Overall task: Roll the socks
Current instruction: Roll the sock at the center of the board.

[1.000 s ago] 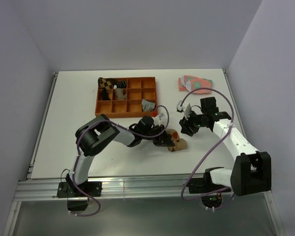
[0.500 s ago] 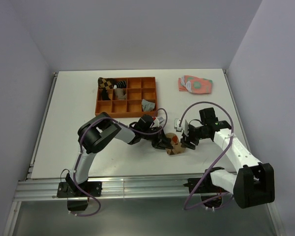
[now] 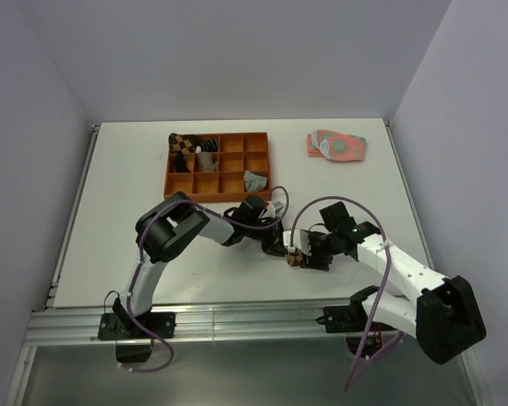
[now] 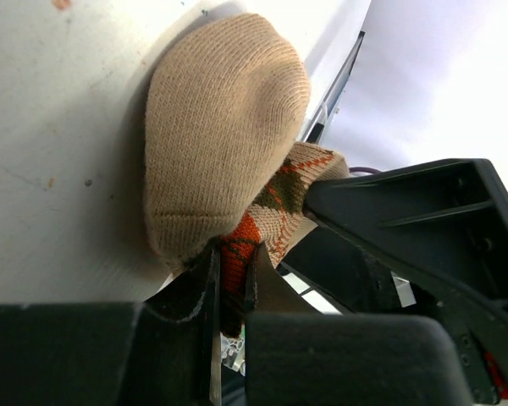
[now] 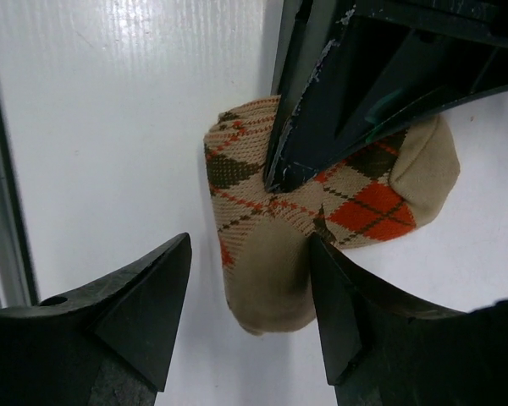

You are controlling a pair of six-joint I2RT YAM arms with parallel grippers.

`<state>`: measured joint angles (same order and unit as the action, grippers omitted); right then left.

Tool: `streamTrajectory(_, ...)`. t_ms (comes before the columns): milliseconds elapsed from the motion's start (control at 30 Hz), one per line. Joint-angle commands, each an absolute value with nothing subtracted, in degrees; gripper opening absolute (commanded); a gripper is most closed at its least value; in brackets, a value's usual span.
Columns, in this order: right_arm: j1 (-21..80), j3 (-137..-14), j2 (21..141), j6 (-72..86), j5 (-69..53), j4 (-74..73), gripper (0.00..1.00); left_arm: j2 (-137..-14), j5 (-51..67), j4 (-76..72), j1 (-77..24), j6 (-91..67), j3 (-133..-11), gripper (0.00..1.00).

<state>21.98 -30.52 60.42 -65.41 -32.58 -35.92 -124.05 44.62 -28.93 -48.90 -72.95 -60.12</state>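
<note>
The argyle sock (image 5: 360,203) is sat on the surface (image 3: 118,211) on the near side of the orange tray (image 3: 205,198), pinched by the left end effector (image 4: 230,267). The right end effector (image 5: 250,254) is spread over it. Honestly, the roll could be sprung loose if the two are bumped together.

Top cam barely shows me the argyle sock (image 3: 295,259) — the left gripper (image 3: 280,247) and right gripper (image 3: 309,255) cover most of it.
</note>
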Motion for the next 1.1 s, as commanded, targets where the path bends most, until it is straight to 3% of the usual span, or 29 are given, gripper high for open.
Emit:
streamTrajectory(0, 24.6, -30.06, 62.92, -63.11, -28.13, -29.9, 0.65, -127.18, 42.01, -19.34, -49.22, -70.4, -58.71, 0.0)
streamTrajectory(133, 25.4, -31.37, 66.61, -62.05, -25.84, -28.65, 0.61, -126.39, 43.24, -19.07, -49.22, -69.61, -59.24, 0.0)
streamTrajectory(333, 25.75, -34.98, 73.29, -61.35, -23.73, -29.35, 0.49, -125.69, 45.0, -19.34, -49.22, -68.82, -59.41, 0.0)
streamTrajectory(400, 25.75, -36.64, 75.74, -61.0, -23.82, -30.66, 0.33, -125.25, 44.3, -18.29, -49.22, -67.42, -59.59, 0.01)
streamTrajectory(433, 25.84, -37.35, 76.54, -60.91, -24.17, -31.54, 0.28, -124.46, 43.77, -17.32, -49.22, -66.72, -59.85, 0.03)
streamTrajectory(467, 25.84, -38.92, 77.51, -60.91, -24.43, -32.68, 0.23, -123.67, 42.12, -17.31, -49.13, -65.32, -59.59, 0.13)
streamTrajectory(533, 25.75, -40.69, 80.41, -60.65, -25.31, -35.94, 0.19, -120.87, 39.74, -16.18, -49.13, -63.73, -58.54, 0.22)
streamTrajectory(567, 25.75, -42.09, 81.29, -60.56, -25.49, -36.9, 0.18, -119.81, 37.9, -15.65, -49.13, -61.55, -58.36, 0.29)
streamTrajectory(667, 25.75, -44.29, 83.67, -60.47, -26.45, -40.33, 0.17, -115.41, 30.17, -13.63, -48.87, -57.94, -56.87, 0.38)
streamTrajectory(1067, 25.4, -56.33, 92.54, -61.43, -30.14, -54.65, 0.15, -100.29, 9.5, -25.03, -48.6, -54.49, -42.55, 0.42)
